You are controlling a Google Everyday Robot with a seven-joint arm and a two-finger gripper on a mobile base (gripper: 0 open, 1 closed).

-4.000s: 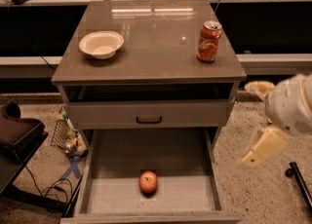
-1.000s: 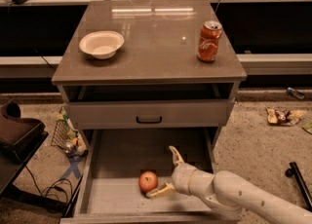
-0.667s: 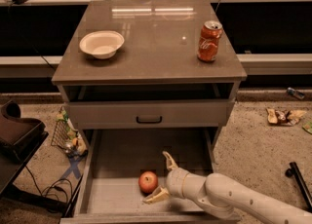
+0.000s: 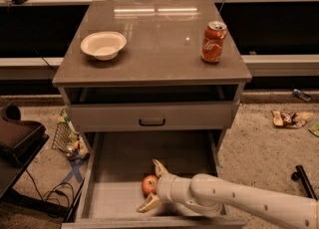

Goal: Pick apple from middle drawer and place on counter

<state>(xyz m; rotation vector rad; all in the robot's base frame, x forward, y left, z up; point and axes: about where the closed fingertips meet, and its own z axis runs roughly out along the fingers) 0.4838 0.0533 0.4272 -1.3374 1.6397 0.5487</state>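
The small red-orange apple (image 4: 148, 184) lies on the floor of the open middle drawer (image 4: 115, 193), near its front. My gripper (image 4: 152, 186) reaches in from the lower right on a white arm, down inside the drawer. Its two pale fingers are spread, one behind the apple (image 4: 159, 168) and one in front of it (image 4: 148, 204), so the open gripper stands around the apple's right side. The glossy grey-brown counter (image 4: 159, 39) tops the cabinet above.
A white bowl (image 4: 103, 45) sits at the counter's left and an orange soda can (image 4: 214, 42) at its right. A closed drawer front with a black handle (image 4: 151, 122) lies above the open drawer. Clutter and cables lie on the floor at left, litter at right.
My arm has come in from the right and dropped into the drawer. Over the last second the gripper slid left until its open fingers straddle the apple. The apple has not moved.
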